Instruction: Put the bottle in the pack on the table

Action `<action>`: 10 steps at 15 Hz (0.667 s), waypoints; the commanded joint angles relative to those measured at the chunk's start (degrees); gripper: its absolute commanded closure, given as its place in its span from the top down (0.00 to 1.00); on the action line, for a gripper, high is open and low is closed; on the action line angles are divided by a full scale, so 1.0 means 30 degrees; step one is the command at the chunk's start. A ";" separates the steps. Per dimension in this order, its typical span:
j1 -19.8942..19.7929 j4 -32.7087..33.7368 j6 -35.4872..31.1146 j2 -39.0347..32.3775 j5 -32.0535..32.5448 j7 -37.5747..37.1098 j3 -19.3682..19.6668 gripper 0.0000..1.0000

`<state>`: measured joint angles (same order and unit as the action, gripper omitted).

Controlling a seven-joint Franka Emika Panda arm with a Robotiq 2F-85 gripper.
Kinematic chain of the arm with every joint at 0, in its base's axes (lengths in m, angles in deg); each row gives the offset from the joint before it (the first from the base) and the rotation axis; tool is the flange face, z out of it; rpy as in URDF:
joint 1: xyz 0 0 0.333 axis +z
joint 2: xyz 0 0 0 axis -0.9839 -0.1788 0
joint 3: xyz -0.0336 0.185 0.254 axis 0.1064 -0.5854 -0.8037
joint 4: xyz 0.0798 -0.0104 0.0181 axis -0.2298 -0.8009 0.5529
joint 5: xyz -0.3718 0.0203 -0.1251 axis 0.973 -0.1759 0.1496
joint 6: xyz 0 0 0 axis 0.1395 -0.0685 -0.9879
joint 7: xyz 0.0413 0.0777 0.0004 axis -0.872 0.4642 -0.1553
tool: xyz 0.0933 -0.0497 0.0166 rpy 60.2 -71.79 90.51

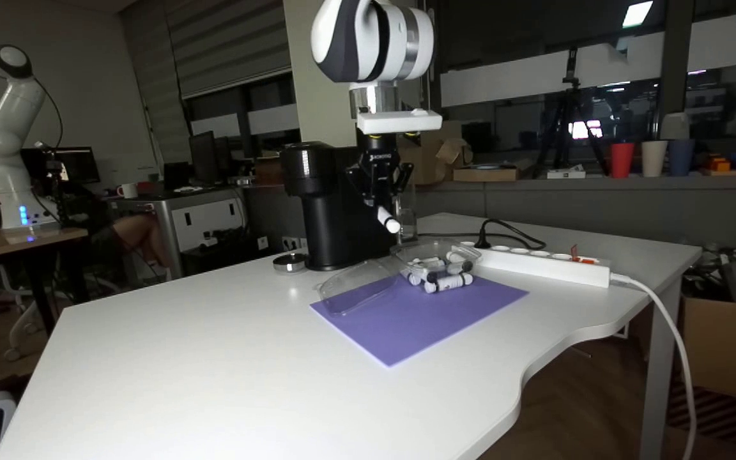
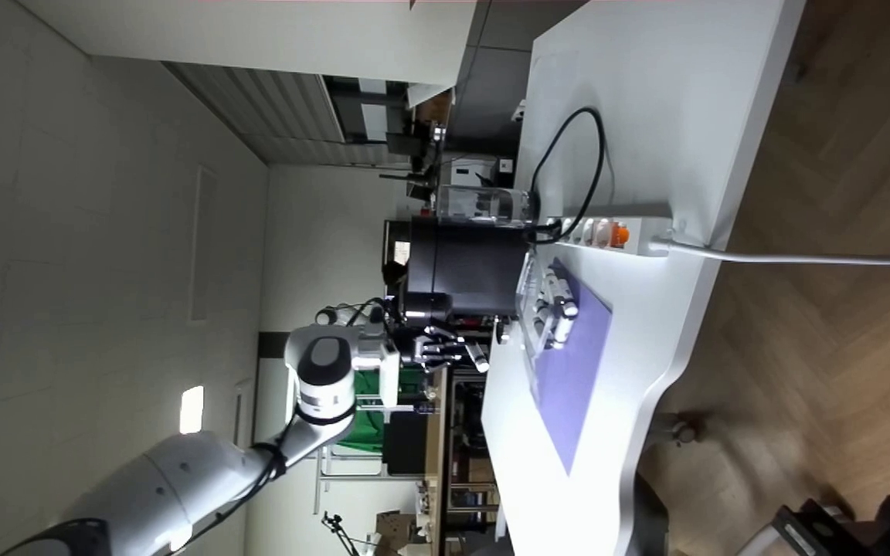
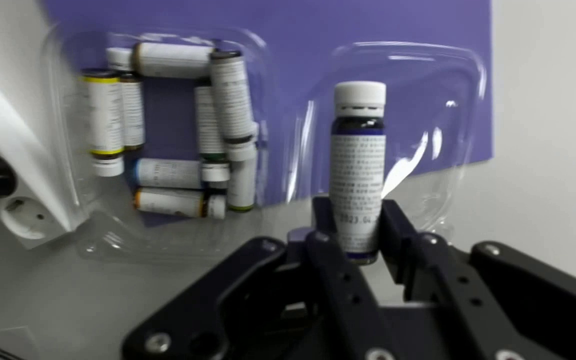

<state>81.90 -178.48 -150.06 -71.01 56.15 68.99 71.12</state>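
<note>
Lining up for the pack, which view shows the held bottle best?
The wrist view: clasped in the tool, the bottle shows large, its white cap and label clear. Both exterior views show it only as a small white cylinder at the tool's end.

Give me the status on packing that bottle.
Done: the bottle is picked up and held off the table in both exterior views; other bottles lie in the pack. In hand: the gripper clamps the bottle's labelled body near the capless end. Left: in the wrist view it shows beside those bottles, not among them, so likely moving it across, lowering it and letting go.
</note>
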 commanded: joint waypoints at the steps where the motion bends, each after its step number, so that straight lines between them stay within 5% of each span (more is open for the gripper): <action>1: -0.1438 -0.0422 0.0360 0.0437 0.0432 0.2154 -0.0017 0.07; 10: -0.2689 -0.0082 -0.3843 -0.0776 0.0891 0.4294 0.0013 0.07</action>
<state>73.78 -179.01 -159.01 -72.27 57.52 81.98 71.35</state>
